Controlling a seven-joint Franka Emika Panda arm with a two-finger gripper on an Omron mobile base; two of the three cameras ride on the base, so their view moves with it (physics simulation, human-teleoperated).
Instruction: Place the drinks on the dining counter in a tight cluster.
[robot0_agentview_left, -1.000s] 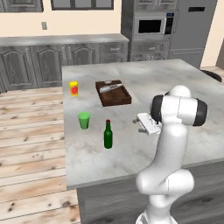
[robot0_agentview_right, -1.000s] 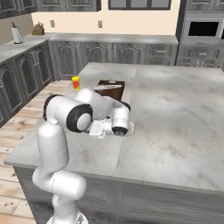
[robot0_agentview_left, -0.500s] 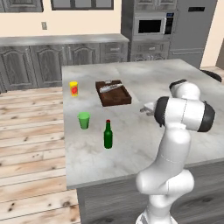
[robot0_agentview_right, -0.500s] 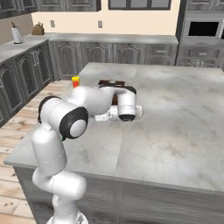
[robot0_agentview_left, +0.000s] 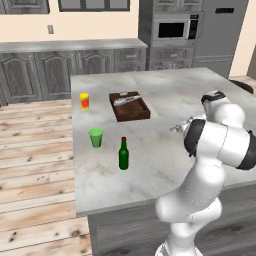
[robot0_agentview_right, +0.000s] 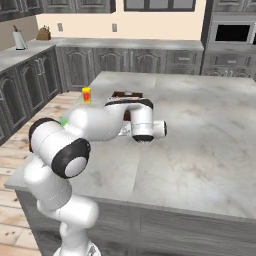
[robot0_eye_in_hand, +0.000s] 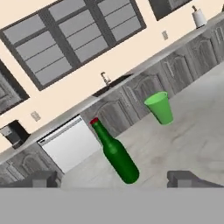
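I'm seeing the slim green glass bottle (robot0_eye_in_hand: 116, 154) with its red cap standing upright on the pale marble dining counter (robot0_agentview_left: 165, 90), ahead of my gripper (robot0_eye_in_hand: 113, 178) and between its fingertips (robot0_eye_in_hand: 187, 178), which are sitting wide apart, holding nothing. A green cup (robot0_eye_in_hand: 159, 107) is standing beyond the bottle.

1 green bottle (robot0_agentview_left: 123, 154), 1 green cup (robot0_agentview_left: 96, 137), 1 yellow cup (robot0_agentview_left: 84, 101), 1 tray (robot0_agentview_left: 130, 106).
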